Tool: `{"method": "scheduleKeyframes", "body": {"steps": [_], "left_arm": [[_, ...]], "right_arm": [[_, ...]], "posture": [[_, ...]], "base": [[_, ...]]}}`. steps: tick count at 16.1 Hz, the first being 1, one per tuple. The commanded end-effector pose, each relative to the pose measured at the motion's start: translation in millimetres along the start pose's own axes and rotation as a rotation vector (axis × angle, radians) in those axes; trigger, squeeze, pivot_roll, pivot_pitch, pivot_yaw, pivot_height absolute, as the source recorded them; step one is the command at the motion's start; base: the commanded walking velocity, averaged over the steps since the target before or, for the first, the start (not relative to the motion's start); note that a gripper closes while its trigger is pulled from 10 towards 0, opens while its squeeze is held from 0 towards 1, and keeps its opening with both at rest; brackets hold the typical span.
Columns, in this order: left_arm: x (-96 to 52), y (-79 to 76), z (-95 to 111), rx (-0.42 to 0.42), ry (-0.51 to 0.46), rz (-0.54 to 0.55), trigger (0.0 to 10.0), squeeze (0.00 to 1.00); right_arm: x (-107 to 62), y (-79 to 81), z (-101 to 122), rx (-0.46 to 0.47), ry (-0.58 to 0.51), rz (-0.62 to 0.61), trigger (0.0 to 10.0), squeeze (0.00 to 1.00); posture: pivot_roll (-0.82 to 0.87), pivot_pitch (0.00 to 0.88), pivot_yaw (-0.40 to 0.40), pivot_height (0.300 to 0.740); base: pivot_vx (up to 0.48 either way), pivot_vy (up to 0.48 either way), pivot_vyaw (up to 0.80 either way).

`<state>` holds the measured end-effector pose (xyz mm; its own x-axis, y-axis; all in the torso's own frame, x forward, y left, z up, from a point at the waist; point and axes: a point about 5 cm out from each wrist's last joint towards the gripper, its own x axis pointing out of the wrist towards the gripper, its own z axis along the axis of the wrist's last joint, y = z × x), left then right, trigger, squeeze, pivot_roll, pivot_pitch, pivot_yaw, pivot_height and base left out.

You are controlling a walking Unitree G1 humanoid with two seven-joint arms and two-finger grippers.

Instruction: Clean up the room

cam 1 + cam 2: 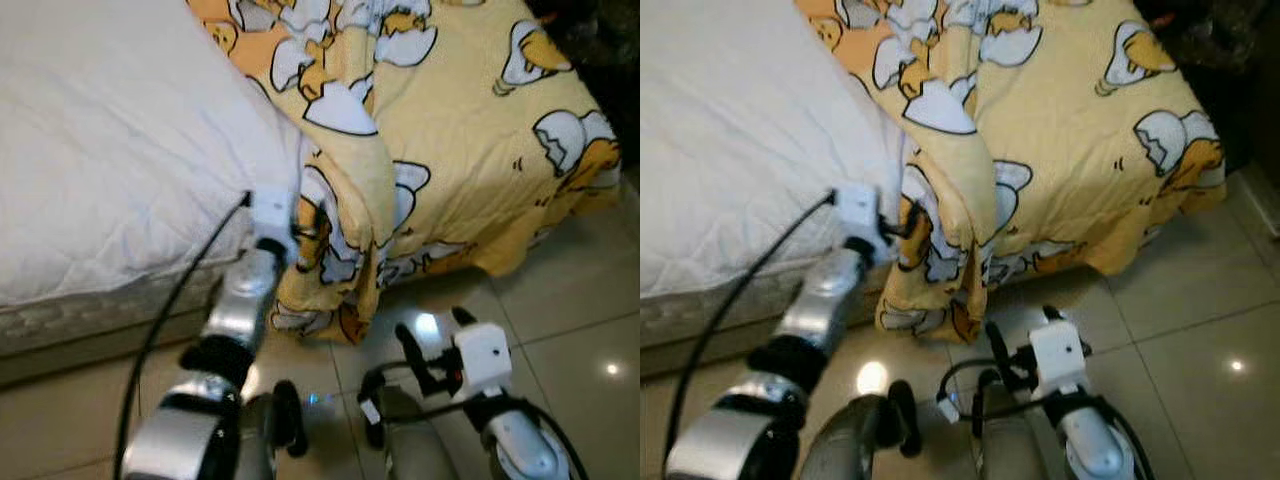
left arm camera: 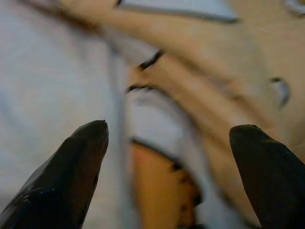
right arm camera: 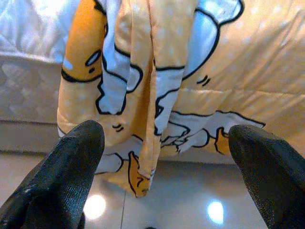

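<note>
A yellow blanket (image 1: 470, 130) printed with cartoon eggs covers the right part of the bed, and a bunched fold (image 1: 350, 270) of it hangs over the bed's near edge toward the floor. My left gripper (image 1: 308, 228) is raised to that fold where it meets the white mattress (image 1: 110, 150). In the left wrist view the left gripper (image 2: 167, 131) is open, with blurred blanket cloth close before it. My right gripper (image 1: 435, 335) is open low over the tiles, facing the hanging fold (image 3: 143, 95) from a short distance.
Glossy beige floor tiles (image 1: 570, 320) run along the bed's foot and right side. The quilted mattress side (image 1: 60, 320) faces me at the left. Something dark (image 1: 600, 40) stands beyond the bed's far right corner.
</note>
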<state>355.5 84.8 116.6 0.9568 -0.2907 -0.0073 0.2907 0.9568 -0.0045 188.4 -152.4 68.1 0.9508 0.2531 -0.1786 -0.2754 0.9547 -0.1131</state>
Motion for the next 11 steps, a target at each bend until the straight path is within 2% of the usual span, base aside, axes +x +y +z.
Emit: {"method": "scheduleKeyframes", "body": {"steps": [1, 2, 3, 4, 5, 6, 8, 11], "left_arm": [[-0.3, -8.1, 2, 0.023, -0.025, -0.034, 10.0, 0.0], [0.5, -16.5, 4, 0.023, -0.035, -0.062, 10.0, 0.0], [0.5, -18.0, 4, 0.014, -0.034, -0.064, 10.0, 0.0], [1.0, -18.4, 2, -0.018, -0.019, -0.058, 10.0, 0.0], [2.3, -11.5, 2, -0.014, -0.012, -0.008, 10.0, 0.0], [3.6, -5.2, 3, 0.002, -0.003, 0.042, 10.0, 0.0], [6.5, 2.0, 9, -0.035, -0.008, 0.089, 10.0, 0.0], [8.3, 5.5, 19, -0.052, -0.032, 0.103, 10.0, 0.0]], "right_arm": [[-4.0, 0.7, -4, -0.009, 0.016, 0.01, 10.0, 0.0], [-3.4, 0.7, -5, -0.009, 0.016, 0.011, 10.0, 0.0], [-3.3, 0.4, -5, -0.01, 0.017, 0.01, 10.0, 0.0], [-3.3, -0.3, -5, -0.01, 0.017, 0.009, 10.0, 0.0], [-4.4, -0.4, -6, -0.011, 0.018, 0.01, 10.0, 0.0], [-5.3, 0.3, -6, -0.011, 0.019, 0.012, 10.0, 0.0], [-6.2, 2.5, -6, -0.009, 0.02, 0.022, 10.0, 0.0], [-8.1, 3.4, -7, -0.008, 0.02, 0.03, 10.0, 0.0]], "posture": [[-0.29, 0.306, 0.042, 0.731], [-0.29, 0.307, 0.042, 0.731], [-0.3, 0.306, 0.044, 0.731], [-0.3, 0.306, 0.044, 0.731], [-0.3, 0.306, 0.043, 0.731], [-0.3, 0.307, 0.044, 0.731], [-0.3, 0.307, 0.044, 0.731], [-0.3, 0.313, 0.042, 0.731]], "base": [[0.398, -0.262, 0.0], [0.401, -0.262, 0.0], [0.398, -0.262, 0.0], [0.398, -0.262, 0.0], [0.48, 0.0, 0.0], [0.0, 0.0, 0.0], [0.0, 0.0, 0.0], [0.0, 0.0, 0.0]]}}
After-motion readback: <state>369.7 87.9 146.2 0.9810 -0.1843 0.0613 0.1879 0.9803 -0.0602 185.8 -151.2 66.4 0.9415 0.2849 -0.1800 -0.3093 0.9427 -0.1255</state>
